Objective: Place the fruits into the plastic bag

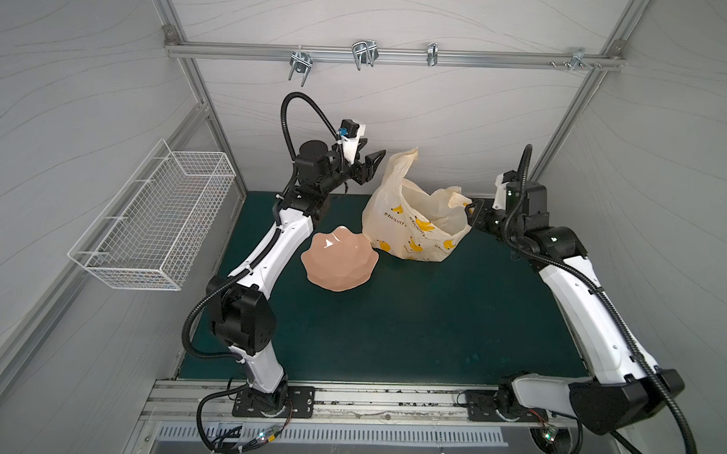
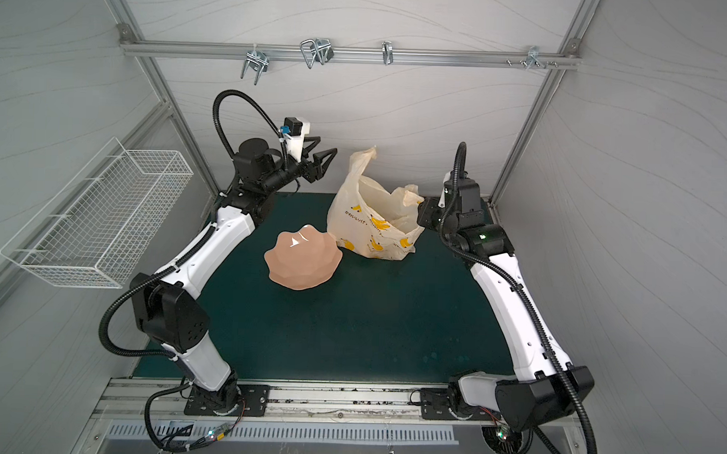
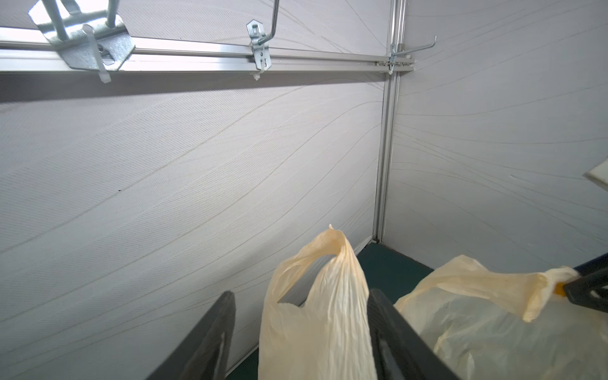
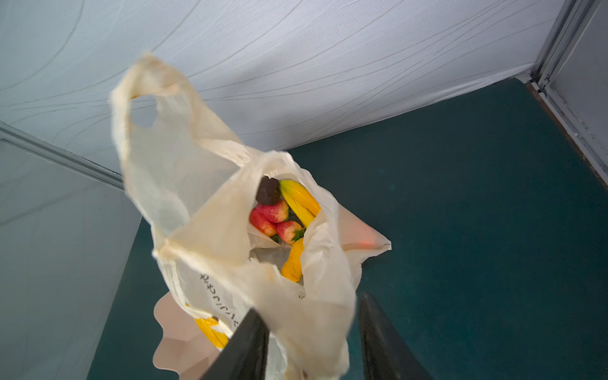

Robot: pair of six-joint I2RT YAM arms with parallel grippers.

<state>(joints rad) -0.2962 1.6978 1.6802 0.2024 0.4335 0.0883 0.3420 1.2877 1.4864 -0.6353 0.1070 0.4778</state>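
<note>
Green mat (image 1: 392,320): covers the table; both arms stand at its 6 o'clock edge.
Left arm (image 1: 269,249): bends at the elbow and reaches toward 12 o'clock, with the wrist lifted high off the mat.
Right arm (image 1: 580,294): leans in from the 4 o'clock corner, with the wrist lower, beside the bag.
White wire basket (image 1: 158,225): hangs on the wall at 9 o'clock.
Plastic bag (image 1: 411,234): stands on the mat at 12 o'clock, mouth open, one handle sticking up tall.
Pink bowl (image 1: 340,260): sits at 10 o'clock of the mat's middle, just beside the bag.
Left gripper (image 1: 373,147): up in the air at 11 o'clock of the bag; its fingers are spread apart and hold nothing, near the tall handle.
Right gripper (image 4: 309,304): at 3 o'clock of the bag; its fingers are apart, and the floppy rim lies loose between them.
Fruits: down inside the bag, a banana (image 4: 299,200), red strawberries (image 4: 273,212), a dark one (image 4: 268,190) and a yellow-orange one (image 4: 292,263).
</note>
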